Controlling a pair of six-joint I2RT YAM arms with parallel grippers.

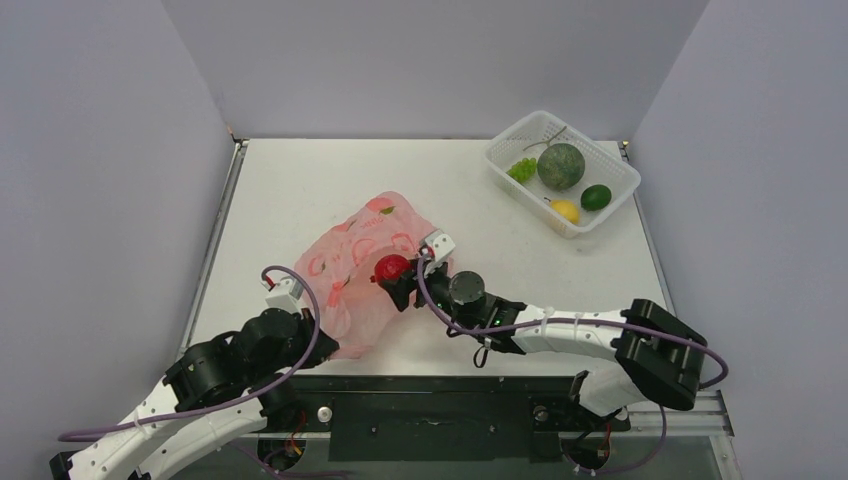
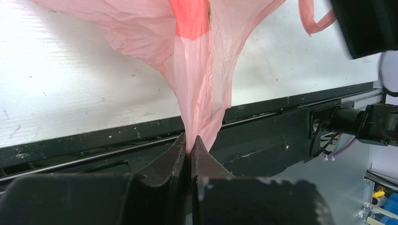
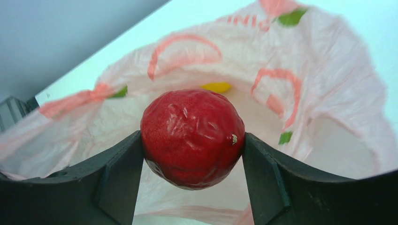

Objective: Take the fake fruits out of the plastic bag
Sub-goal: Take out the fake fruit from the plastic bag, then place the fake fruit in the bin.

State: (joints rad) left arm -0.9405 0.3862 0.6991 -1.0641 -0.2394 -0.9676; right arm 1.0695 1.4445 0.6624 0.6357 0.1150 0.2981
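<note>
The pink plastic bag (image 1: pixel 345 262) lies crumpled at the table's near middle, its mouth facing right. My left gripper (image 1: pixel 322 330) is shut on the bag's near edge, and the pinched film shows between its tips in the left wrist view (image 2: pixel 190 140). My right gripper (image 1: pixel 392 276) is shut on the red round fruit (image 1: pixel 391 267) at the bag's mouth. In the right wrist view the gripper (image 3: pixel 191 140) clamps the red fruit (image 3: pixel 192 126) between both fingers. A yellow fruit (image 3: pixel 216 86) lies deeper inside the bag (image 3: pixel 324 79).
A white perforated basket (image 1: pixel 622 166) at the back right holds the grey-green melon (image 1: pixel 560 166), the dark green oval (image 1: pixel 596 197), the lemon (image 1: pixel 566 210) and the light-green grapes (image 1: pixel 521 169). The table's black front rail (image 2: pixel 263 126) runs just below the left gripper.
</note>
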